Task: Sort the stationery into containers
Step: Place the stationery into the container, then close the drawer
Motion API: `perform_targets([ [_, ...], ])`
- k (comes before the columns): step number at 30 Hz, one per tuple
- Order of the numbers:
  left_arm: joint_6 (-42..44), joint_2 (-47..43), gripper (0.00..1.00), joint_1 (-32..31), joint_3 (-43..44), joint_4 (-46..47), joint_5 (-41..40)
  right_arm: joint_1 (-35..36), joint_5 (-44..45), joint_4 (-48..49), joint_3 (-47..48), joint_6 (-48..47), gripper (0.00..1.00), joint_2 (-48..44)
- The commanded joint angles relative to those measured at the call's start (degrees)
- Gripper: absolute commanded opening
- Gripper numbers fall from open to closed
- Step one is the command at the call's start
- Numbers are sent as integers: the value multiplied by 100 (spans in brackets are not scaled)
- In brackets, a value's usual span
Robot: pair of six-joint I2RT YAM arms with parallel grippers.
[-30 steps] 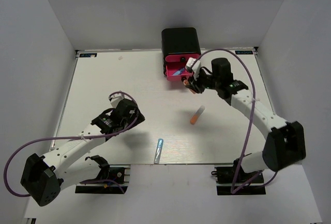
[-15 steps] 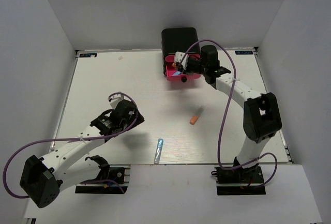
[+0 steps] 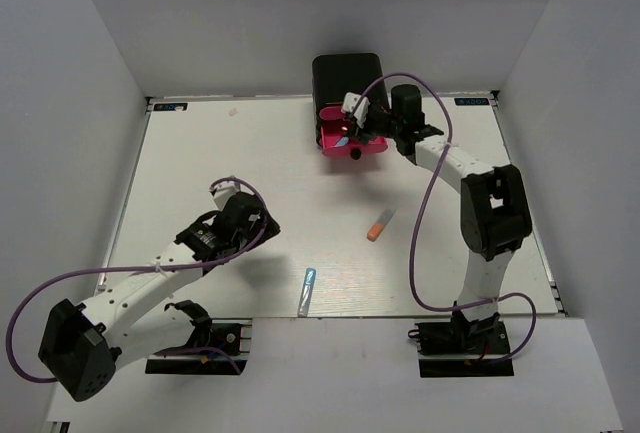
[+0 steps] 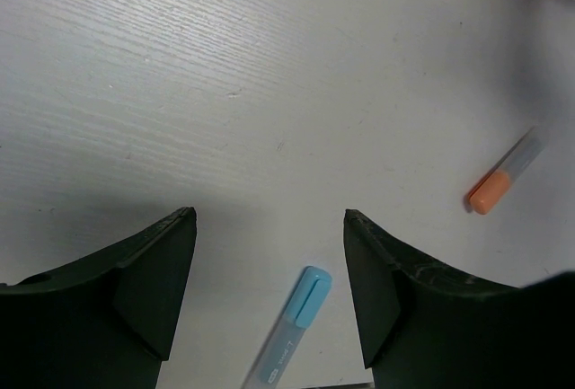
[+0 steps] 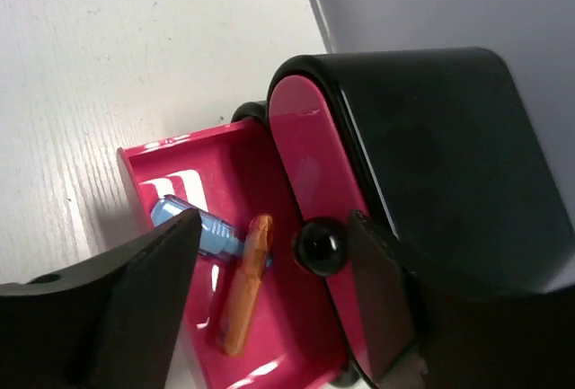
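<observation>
Since a second ago my right arm has swung from just in front of the cabinet to right over it, and my right gripper (image 3: 353, 121) has gone from narrow to wide. It now grips nothing. Below its spread jaws the stubby orange marker (image 5: 244, 290) lies in the open pink drawer (image 5: 135, 173), angled beside a blue pen (image 5: 216, 227) that also rests on the drawer floor. Above that, a closed drawer front (image 5: 305, 164) with a round black knob (image 5: 321, 245) sits in the black cabinet (image 5: 431, 137), which stands at the far edge of the table (image 3: 250, 153) against the back wall (image 3: 300, 13).

My left arm has not moved. My left gripper (image 4: 269, 218) hangs over bare board with its jaws wide and empty.

The tabletop is pale, white-washed wood with a fine grain — matte, with soft shadows under both arms. Plain grey-white walls close it in on three sides. Two pieces are still out on it, where they lay before: the other orange marker (image 3: 377, 226) near the middle, and a light blue pen (image 3: 307, 290) close to the near edge, well apart from each other. A purple cable (image 3: 430, 243) loops along my right arm.
</observation>
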Motion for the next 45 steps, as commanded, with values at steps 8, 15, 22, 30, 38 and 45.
perform_targets([
  [8,177,259,76,-26,39,480,16,-170,1404,1363,-1143,3677,87,-1802],
  [15,177,260,76,-26,39,480,16,-407,462,815,-2531,6194,22,-2347],
  [22,177,207,76,-26,39,375,16,-372,744,1861,-3551,7512,40,-2295],
  [30,124,155,76,-26,39,322,16,-372,849,2397,-3225,8171,58,-1355],
  [38,124,154,76,-26,92,208,16,-373,1086,2484,-2654,8568,58,-581],
  [45,124,154,76,-26,92,208,16,-381,1227,2590,-2391,8639,60,-317],
])
